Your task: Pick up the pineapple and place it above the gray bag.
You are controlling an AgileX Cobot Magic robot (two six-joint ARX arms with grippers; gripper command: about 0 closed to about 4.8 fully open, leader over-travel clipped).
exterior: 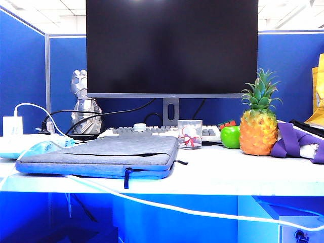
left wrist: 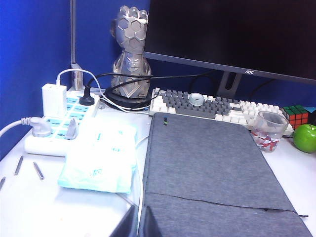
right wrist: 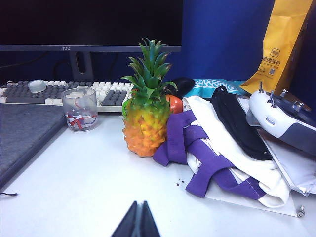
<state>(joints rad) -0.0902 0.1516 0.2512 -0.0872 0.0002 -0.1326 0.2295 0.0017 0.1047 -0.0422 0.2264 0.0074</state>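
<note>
- Nothing picked up yet: the pineapple (exterior: 258, 126) stands upright on the desk, right of the middle in the exterior view, well apart from the gray bag (exterior: 109, 154).
- It sits just beside the green apple (exterior: 230, 136) on one side and touches, or nearly touches, the purple cloth (exterior: 296, 143) on the other; I can't tell which.
- The gray bag lies flat at the front of the desk, in front of the keyboard (left wrist: 212, 106), and its top is bare, so the landing spot looks ready.
- Right gripper (right wrist: 137, 222): fingertips pinched together, clenched on nothing, hanging back from the pineapple with open desk between them.
- Left gripper (left wrist: 137, 224): also clenched and empty, held back short of the front of the desk.
- Neither arm shows in the exterior view.
- My read: the whole job is ahead, namely open the right claw, reach in, grasp the fruit, lift, carry it across past the small glass (exterior: 190, 134), and set it on the bag.
- Worth watching: the spiky crown and the cloth crowding that grasp.
</note>
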